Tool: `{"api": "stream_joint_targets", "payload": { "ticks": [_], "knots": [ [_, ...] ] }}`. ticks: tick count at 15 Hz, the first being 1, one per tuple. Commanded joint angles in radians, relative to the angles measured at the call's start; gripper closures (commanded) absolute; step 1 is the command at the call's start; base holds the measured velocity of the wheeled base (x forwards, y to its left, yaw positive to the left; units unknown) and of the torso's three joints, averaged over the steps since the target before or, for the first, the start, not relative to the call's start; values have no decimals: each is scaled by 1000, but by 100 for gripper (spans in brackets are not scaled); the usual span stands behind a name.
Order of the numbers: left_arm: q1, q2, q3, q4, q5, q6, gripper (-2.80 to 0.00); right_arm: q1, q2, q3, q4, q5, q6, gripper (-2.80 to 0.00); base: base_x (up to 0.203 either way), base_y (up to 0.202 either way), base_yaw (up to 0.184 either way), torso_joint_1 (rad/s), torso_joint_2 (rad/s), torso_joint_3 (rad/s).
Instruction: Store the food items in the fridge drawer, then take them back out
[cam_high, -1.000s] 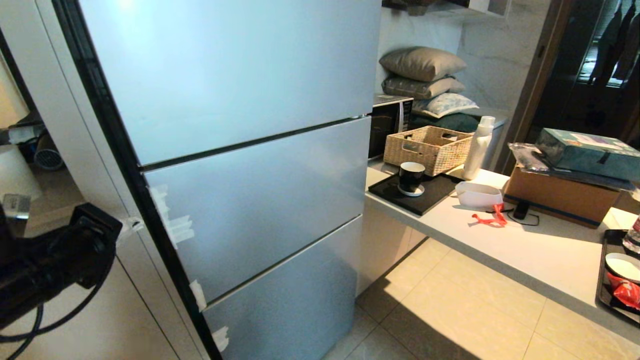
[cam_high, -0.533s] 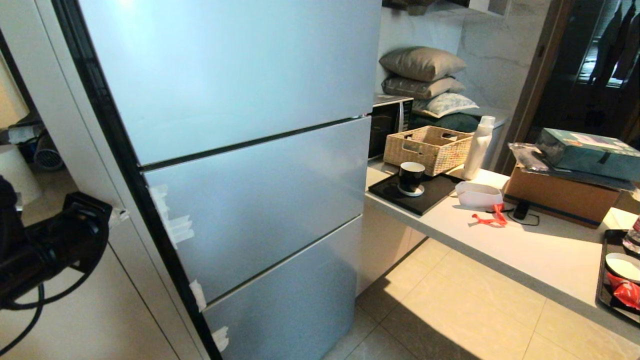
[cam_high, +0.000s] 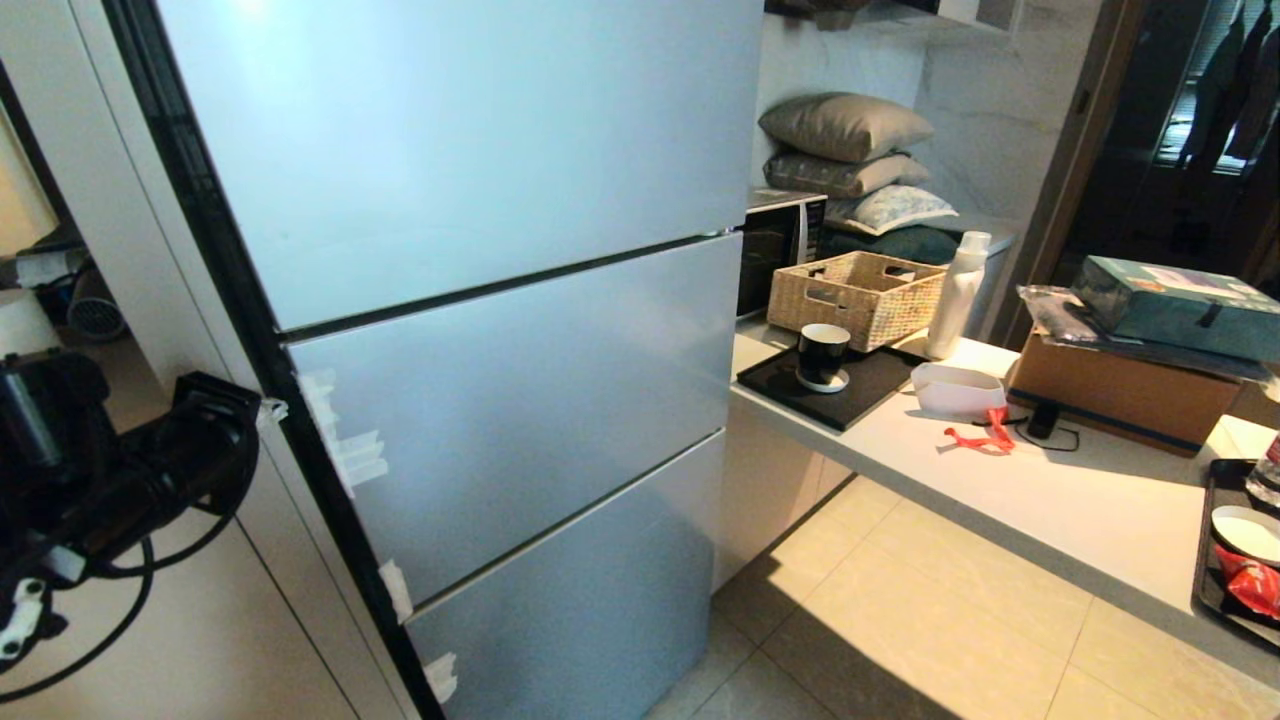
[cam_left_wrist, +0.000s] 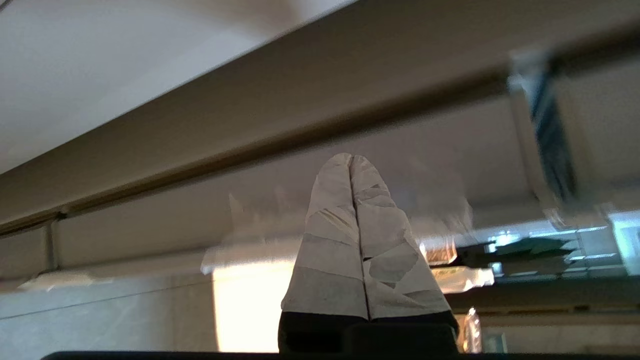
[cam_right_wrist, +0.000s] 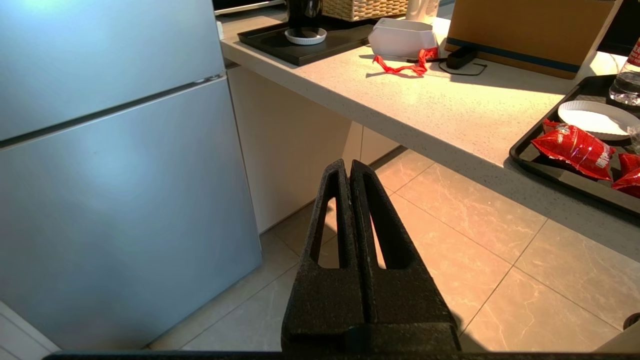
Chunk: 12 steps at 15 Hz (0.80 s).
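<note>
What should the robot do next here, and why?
Probably ease the shut left tool into the edge of the middle fridge door and pull it open: every fridge door is closed, and the red food packets lie on the black tray.

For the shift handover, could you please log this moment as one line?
silver three-door fridge: closed | left hand: shut, at door edge | right hand: shut, parked

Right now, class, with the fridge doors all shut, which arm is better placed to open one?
Probably the left: its end effector is raised beside the fridge door edge. The right end effector hangs low over the floor.
</note>
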Motion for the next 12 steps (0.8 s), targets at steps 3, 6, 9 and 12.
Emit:
{"api": "stream_joint_targets", "payload": {
  "ticks": [3,6,9,12],
  "knots": [
    [-30,32,0,-10,-20,-34,0,0,2,0,0,0,0,0,0,0,0,0,0,0],
    [-64,27,5,-10,-21,-34,0,0,2,1,0,0,0,0,0,0,0,0,0,0],
    [-86,21,15,-10,-32,-34,0,-1,3,0,0,0,0,0,0,0,0,0,0,0],
    [-93,-7,50,-10,-97,-36,0,0,1,1,0,0,0,0,0,0,0,0,0,0]
  ]
}}
